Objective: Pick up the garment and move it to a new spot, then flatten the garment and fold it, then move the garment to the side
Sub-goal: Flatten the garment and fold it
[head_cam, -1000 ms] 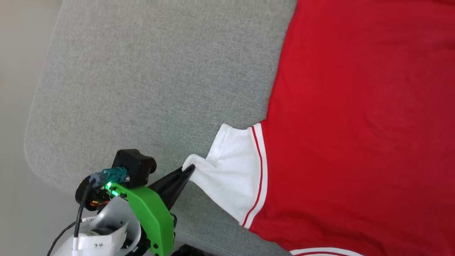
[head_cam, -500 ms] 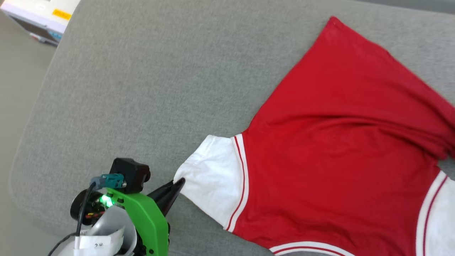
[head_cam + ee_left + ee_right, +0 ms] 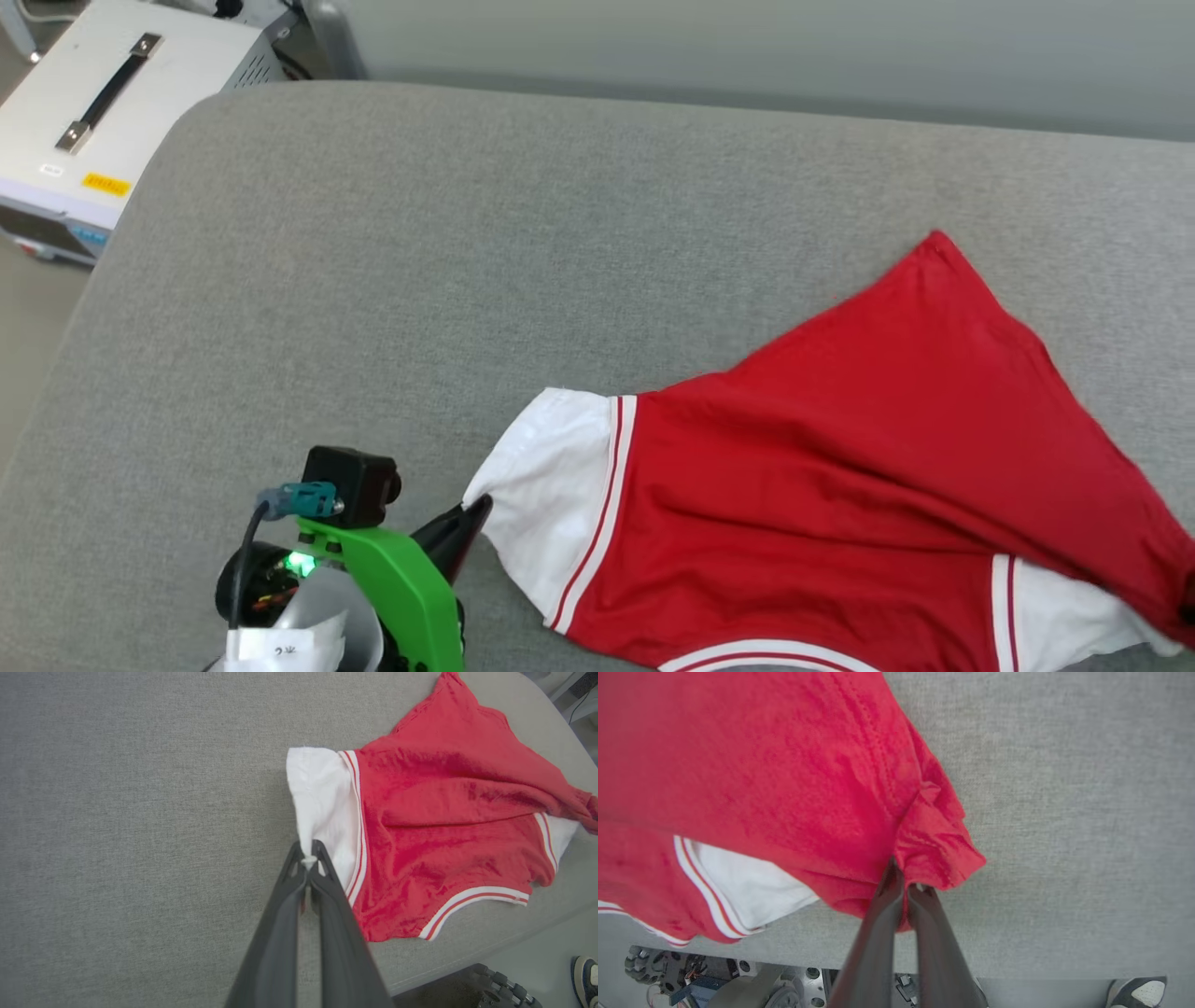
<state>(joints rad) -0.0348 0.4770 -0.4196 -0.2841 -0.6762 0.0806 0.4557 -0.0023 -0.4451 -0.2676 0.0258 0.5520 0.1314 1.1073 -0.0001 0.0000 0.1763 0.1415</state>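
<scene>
Fingers (image 3: 278,933) of our left gripper (image 3: 308,853) are pressed together on the cuff edge of one white sleeve (image 3: 322,798). Those of our right gripper (image 3: 906,879) are likewise closed, pinching a bunched red fold at the opposite side of the garment (image 3: 840,485). We see the garment lying wrinkled on a grey cushion (image 3: 373,280), in the right half of the head view and near the cushion's front edge, with one red corner pointing toward the far side. Its second sleeve (image 3: 747,877) sits partly tucked under a red fold. Open grey fabric stretches to the left of the garment, where our left arm's green bracket (image 3: 392,588) hangs just above the surface. Beyond the cushion's far left corner, close by, stands a white case (image 3: 103,121) with a dark handle and a yellow label. Below the front edge our own wheeled base (image 3: 644,961) shows, and a person's shoe (image 3: 1139,989) rests on the floor nearby. We count one garment, two white sleeves, two grippers, one case, and one shoe in each wrist view.
</scene>
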